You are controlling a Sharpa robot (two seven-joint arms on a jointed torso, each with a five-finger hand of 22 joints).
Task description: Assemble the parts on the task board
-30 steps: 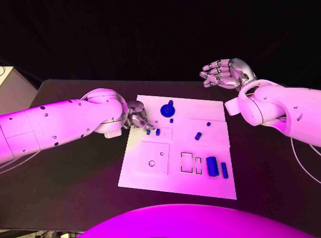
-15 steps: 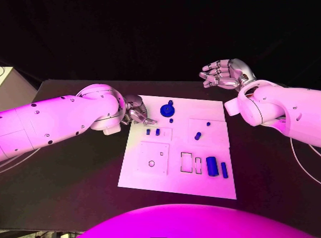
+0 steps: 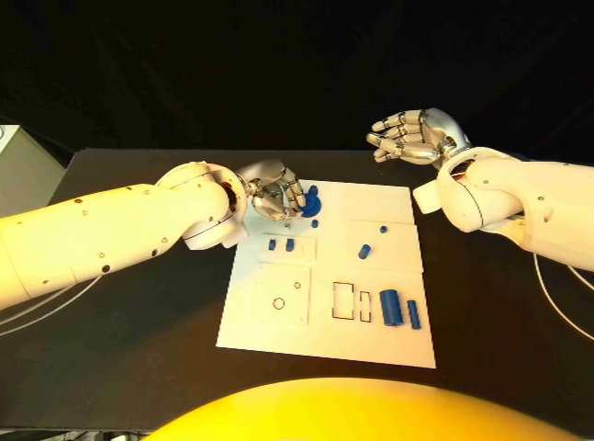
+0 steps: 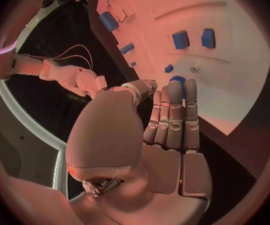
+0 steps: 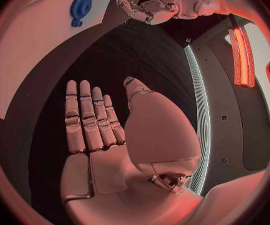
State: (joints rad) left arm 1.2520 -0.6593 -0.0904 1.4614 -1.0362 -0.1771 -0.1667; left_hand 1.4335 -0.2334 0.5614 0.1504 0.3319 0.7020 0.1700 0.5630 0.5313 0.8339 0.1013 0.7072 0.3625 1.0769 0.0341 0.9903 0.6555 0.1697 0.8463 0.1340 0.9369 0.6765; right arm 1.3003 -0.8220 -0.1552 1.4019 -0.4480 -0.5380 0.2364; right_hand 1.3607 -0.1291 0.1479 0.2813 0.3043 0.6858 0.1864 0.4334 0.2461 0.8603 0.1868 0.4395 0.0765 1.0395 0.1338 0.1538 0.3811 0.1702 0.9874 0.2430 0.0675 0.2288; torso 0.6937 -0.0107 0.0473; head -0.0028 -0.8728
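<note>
Task board [image 3: 376, 344] lies flat mid-table with your left hand [image 3: 273, 196] — empty, fingers loosely apart — over its far-left corner, just beside the blue gear [image 3: 310, 202], while your right hand [image 3: 410, 134] hangs empty, fingers half-curled, well beyond the far edge.

Three cameras: one overhead on the head, one behind each wrist.

The head view looks steeply down on the black table [image 3: 138, 331], with the task board [image 3: 326, 354] central. The left wrist view sits close behind the left hand [image 4: 166, 135], facing the board's blue parts. The right wrist view sits behind the right hand [image 5: 104, 135], farther off. All three share the blue gear [image 5: 80, 6] and the board's far edge.
</note>
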